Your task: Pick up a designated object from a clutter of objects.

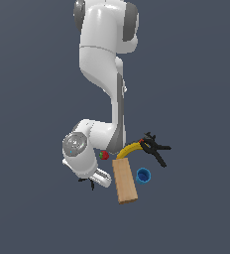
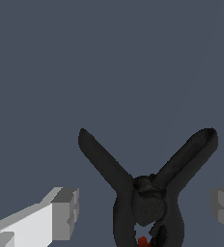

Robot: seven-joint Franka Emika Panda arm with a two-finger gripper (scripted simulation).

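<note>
Straddling the small black clamp (image 2: 145, 202), the gripper (image 2: 145, 212) holds its fingers (image 2: 65, 212) apart, one on each side, ready to close across the pivot. This clamp lies apart from the clutter, left of the wooden block (image 1: 124, 181).

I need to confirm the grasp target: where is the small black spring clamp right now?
In the exterior view the small black spring clamp peeks out under the gripper, left of the wooden block. The wrist view shows it between the open fingers.
</note>
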